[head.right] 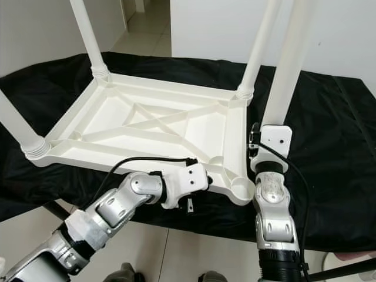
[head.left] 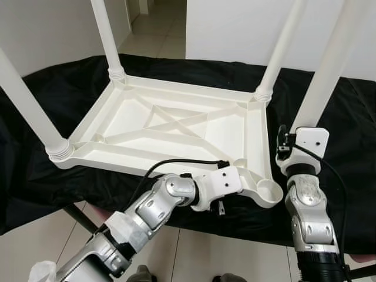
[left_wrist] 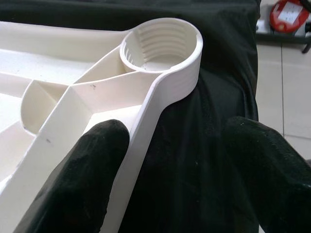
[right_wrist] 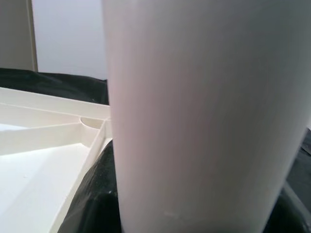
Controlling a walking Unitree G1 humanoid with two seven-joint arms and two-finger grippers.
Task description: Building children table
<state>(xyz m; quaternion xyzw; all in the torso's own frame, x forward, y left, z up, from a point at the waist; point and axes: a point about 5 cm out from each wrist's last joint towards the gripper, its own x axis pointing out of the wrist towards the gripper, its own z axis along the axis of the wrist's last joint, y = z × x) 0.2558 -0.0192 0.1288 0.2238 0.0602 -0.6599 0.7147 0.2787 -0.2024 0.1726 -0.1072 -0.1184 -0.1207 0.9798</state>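
Seemingly three fitted legs (head.left: 109, 40), one socket (left_wrist: 163, 44) open.

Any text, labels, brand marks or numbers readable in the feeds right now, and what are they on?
No readable text in any view.
White tabletop: plain plastic, no markings seen.
Table leg at the right claw: blank.
Red object on the floor: pale patch, too blurred to read.

Left arm reaches forward and inward across the body, wrist bent; left gripper (left_wrist: 170, 160) with fingers (left_wrist: 82, 170) spread apart. Right arm reaches forward over the table, forearm roughly level; right gripper (head.left: 283, 143) at its end (finger state not discernible).
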